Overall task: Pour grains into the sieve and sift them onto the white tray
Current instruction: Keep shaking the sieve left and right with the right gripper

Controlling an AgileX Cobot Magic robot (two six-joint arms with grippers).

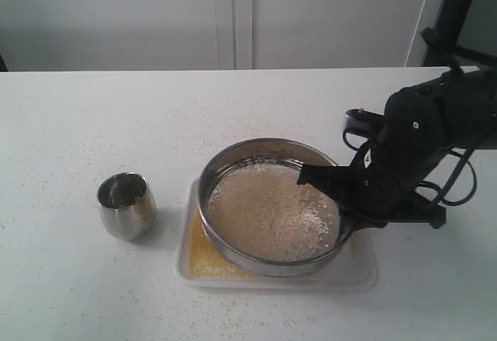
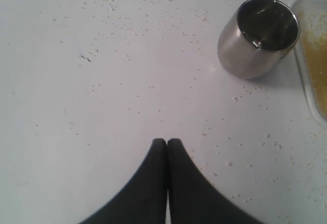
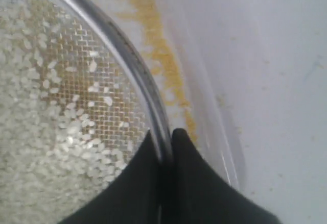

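The round steel sieve (image 1: pixel 233 166) hangs tilted just over the white tray (image 1: pixel 363 271), its left side high. Whitish rice-like grains (image 1: pixel 272 213) cover its mesh, and fine yellow-orange grains (image 1: pixel 203 257) lie on the tray beneath. My right gripper (image 1: pixel 345 228) is shut on the sieve's right rim; in the right wrist view the fingers pinch the sieve wall (image 3: pixel 134 60), with one finger inside over the rice (image 3: pixel 41 132) and one outside. My left gripper (image 2: pixel 167 141) is shut on nothing, hovering above bare table, and is out of the exterior view.
A small rounded steel cup (image 1: pixel 126 205) stands upright and empty left of the tray, also in the left wrist view as the cup (image 2: pixel 258 38). Stray grains speckle the white tabletop (image 1: pixel 70 123). A tray corner (image 2: pixel 312 55) shows beside the cup.
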